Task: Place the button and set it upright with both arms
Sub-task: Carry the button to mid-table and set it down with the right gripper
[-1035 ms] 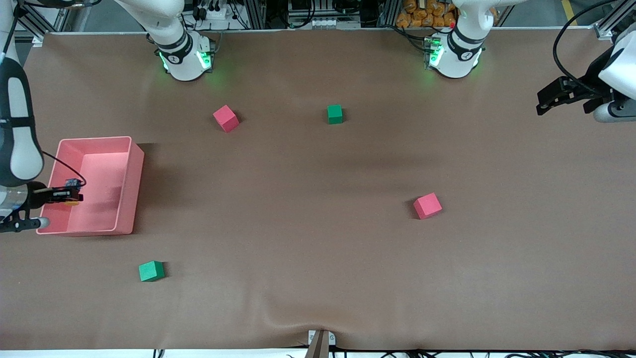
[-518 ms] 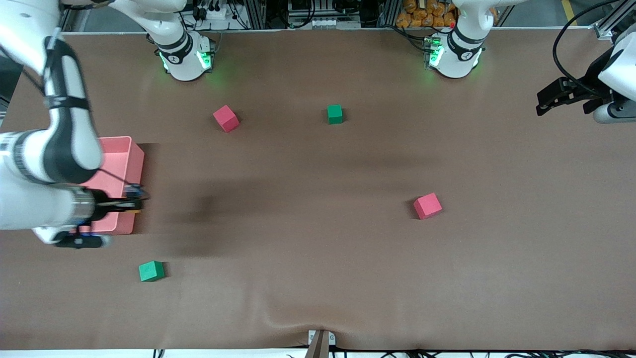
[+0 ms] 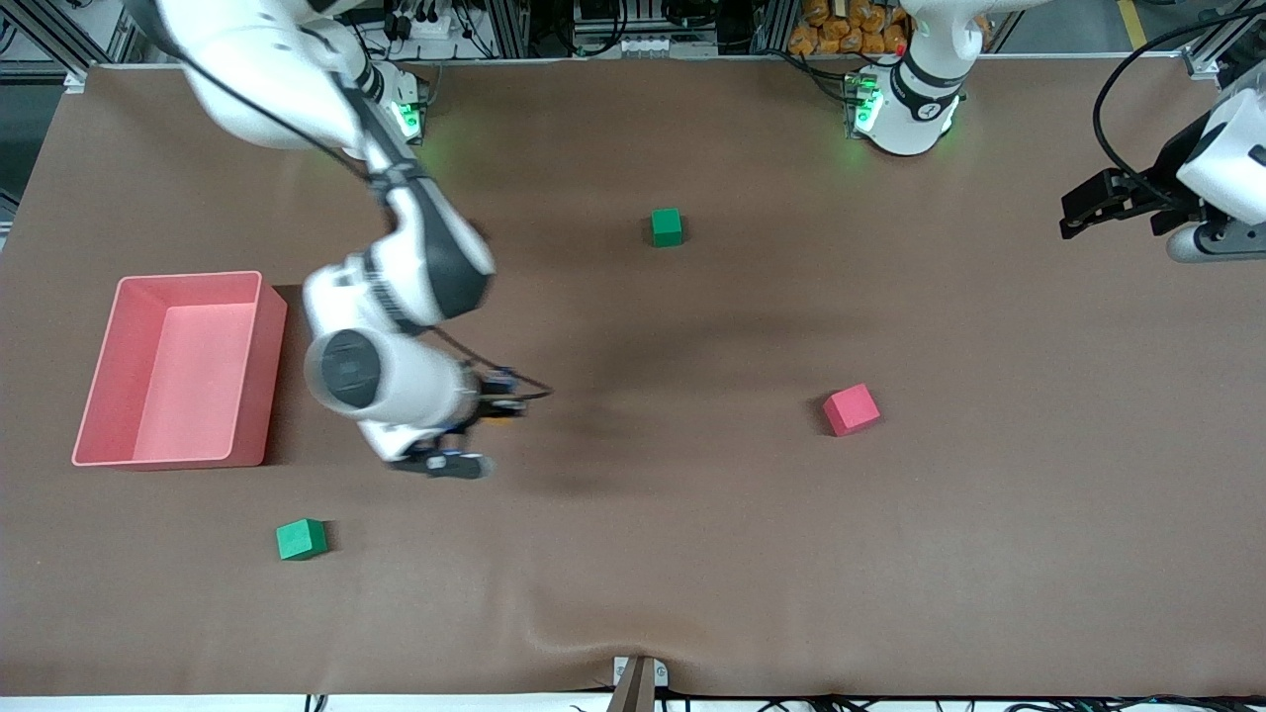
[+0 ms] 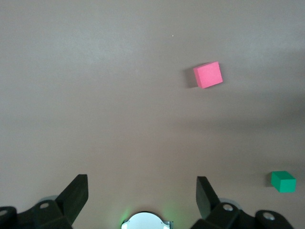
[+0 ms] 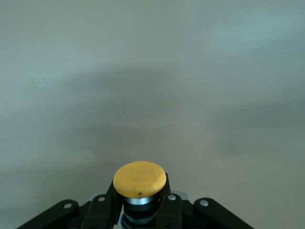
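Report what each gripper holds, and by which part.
The right gripper holds the button by its body below the orange cap, above the bare table. The left gripper, open, holds nothing.

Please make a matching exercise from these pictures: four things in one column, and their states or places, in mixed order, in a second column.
Things:
1. button
2. left gripper
3. pink bin
4. red cube

States or places:
A. open, holding nothing, at the left arm's end of the table
B. on the table at the right arm's end
C. clamped in the right gripper
D. lying alone on the brown table

Pairs: 1-C, 2-A, 3-B, 4-D
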